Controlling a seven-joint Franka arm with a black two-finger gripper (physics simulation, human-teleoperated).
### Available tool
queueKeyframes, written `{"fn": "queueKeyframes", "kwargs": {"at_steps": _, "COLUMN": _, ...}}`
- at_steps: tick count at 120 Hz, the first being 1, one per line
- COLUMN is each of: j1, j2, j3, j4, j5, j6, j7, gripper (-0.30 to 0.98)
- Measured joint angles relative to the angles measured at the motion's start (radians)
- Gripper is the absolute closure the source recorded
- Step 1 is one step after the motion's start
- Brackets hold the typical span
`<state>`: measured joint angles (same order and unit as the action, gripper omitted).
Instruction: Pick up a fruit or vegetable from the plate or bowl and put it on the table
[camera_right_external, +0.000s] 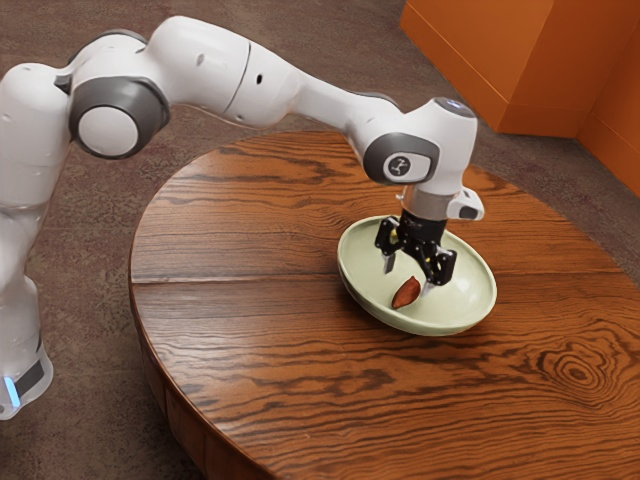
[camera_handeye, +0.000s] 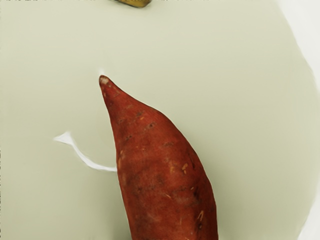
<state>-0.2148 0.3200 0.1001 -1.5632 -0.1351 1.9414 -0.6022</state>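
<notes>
My gripper (camera_right_external: 408, 277) is over the pale green bowl (camera_right_external: 359, 270) with its two fingers spread apart, so it is open. A reddish-brown sweet potato (camera_right_external: 406, 292) lies inside the bowl, close by the fingertips and nearer the one on the exterior view's right. Seen from the hand, the sweet potato (camera_handeye: 162, 175) is large, with its pointed tip and much of its body against the bowl's pale inner surface (camera_handeye: 260, 100). The picture's edge cuts off its other end.
Another item, yellow-brown (camera_handeye: 136, 2), is partly visible in the bowl beyond the sweet potato's pointed tip. The bowl stands on a round wooden table (camera_right_external: 250, 350). Orange cabinets (camera_right_external: 500, 60) rise from the floor behind the table.
</notes>
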Motion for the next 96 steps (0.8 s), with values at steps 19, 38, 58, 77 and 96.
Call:
{"fn": "queueKeyframes", "kwargs": {"at_steps": 19, "j1": 0.015, "j2": 0.023, "j3": 0.000, "j4": 0.006, "j5": -0.002, "j6": 0.002, "j7": -0.007, "gripper": 0.14}}
{"fn": "queueKeyframes", "kwargs": {"at_steps": 38, "j1": 0.026, "j2": 0.034, "j3": -0.006, "j4": 0.016, "j5": -0.001, "j6": 0.005, "j7": -0.013, "gripper": 0.18}}
{"fn": "queueKeyframes", "kwargs": {"at_steps": 58, "j1": 0.025, "j2": 0.048, "j3": -0.011, "j4": 0.037, "j5": 0.003, "j6": 0.018, "j7": -0.018, "gripper": 0.21}}
{"fn": "queueKeyframes", "kwargs": {"at_steps": 77, "j1": 0.026, "j2": 0.080, "j3": -0.027, "j4": 0.057, "j5": 0.002, "j6": 0.038, "j7": -0.021, "gripper": 0.22}}
{"fn": "queueKeyframes", "kwargs": {"at_steps": 96, "j1": 0.028, "j2": 0.086, "j3": -0.029, "j4": 0.059, "j5": 0.001, "j6": 0.055, "j7": -0.027, "gripper": 0.35}}
